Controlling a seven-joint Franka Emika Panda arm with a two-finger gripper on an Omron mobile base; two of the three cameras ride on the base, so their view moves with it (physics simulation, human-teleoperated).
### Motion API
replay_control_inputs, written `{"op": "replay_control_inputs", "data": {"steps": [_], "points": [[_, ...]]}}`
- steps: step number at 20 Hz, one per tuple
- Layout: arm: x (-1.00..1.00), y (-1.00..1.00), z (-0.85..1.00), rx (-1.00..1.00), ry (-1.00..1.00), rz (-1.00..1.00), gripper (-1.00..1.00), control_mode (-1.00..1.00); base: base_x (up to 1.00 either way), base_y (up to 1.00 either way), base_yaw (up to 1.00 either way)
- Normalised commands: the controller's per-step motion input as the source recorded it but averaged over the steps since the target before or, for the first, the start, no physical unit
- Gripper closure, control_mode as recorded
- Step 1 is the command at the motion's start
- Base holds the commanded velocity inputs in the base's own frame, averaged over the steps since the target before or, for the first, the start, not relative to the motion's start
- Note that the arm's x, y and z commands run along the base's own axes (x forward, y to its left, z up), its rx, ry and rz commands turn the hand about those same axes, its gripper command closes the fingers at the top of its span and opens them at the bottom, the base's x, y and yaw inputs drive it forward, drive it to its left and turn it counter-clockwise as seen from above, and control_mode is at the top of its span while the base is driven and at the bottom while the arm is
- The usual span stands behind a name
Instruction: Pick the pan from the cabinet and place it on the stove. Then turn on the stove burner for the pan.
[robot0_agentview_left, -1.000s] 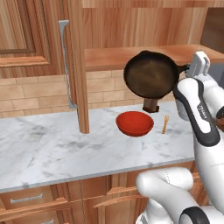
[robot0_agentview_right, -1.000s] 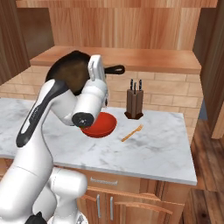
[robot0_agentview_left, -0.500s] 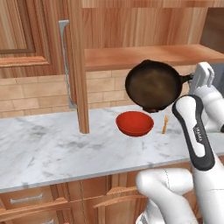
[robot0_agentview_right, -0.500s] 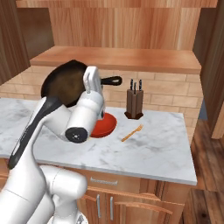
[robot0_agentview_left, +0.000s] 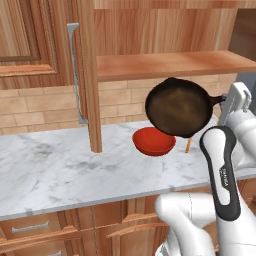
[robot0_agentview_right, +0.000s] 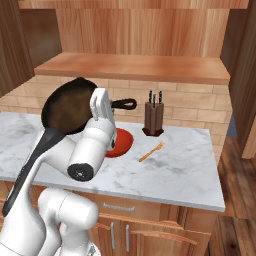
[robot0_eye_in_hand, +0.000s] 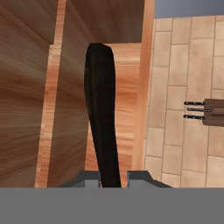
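nearest the cameras, the robot's gripper (robot0_eye_in_hand: 113, 177) is clamped on the pan's long black handle; in the hand view the handle rises straight from between the two dark finger tips (robot0_eye_in_hand: 89, 178), so the hold sits near the handle's root, next to the pan. that grip explains the pose: the pan (robot0_agentview_left: 180, 107) hangs in the air with its brownish-black inside tipped toward the left base camera, clear of the marble counter (robot0_agentview_left: 60, 165) and carried out from the cabinet (robot0_agentview_left: 85, 75), whose open raised-panel door stands edge-on at the left with its silver bar handle. the task reads as midway through the carry, the stove not yet reached.

the pan is round and shallow, matte and dark like seasoned iron, its rim thin. just below and behind it a glossy red bowl (robot0_agentview_left: 154, 141) rests on the counter, and a slim orange utensil (robot0_agentview_right: 151, 151) lies flat beside it. the counter is veined white-grey stone, smooth.

farther back stand a brown knife block (robot0_agentview_right: 153, 119) with dark handles, a tan brick-pattern wall, and a bare reddish wooden shelf (robot0_agentview_right: 135, 67).
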Motion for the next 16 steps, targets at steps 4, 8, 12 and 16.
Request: {"op": "replay_control_inputs", "data": {"steps": [4,8,12,16], "points": [[-0.38,0.0,-0.14,0.0,0.0,0.0,1.0,-1.0,0.0,0.0,0.0],[-0.1,0.0,-0.04,0.0,0.0,0.0,1.0,1.0,-0.29,0.0,0.0],[0.0,0.0,0.0,0.0,0.0,0.0,1.0,1.0,-0.5,0.07,0.0],[0.0,0.0,0.0,0.0,0.0,0.0,1.0,1.0,-0.55,0.3,0.0]]}}
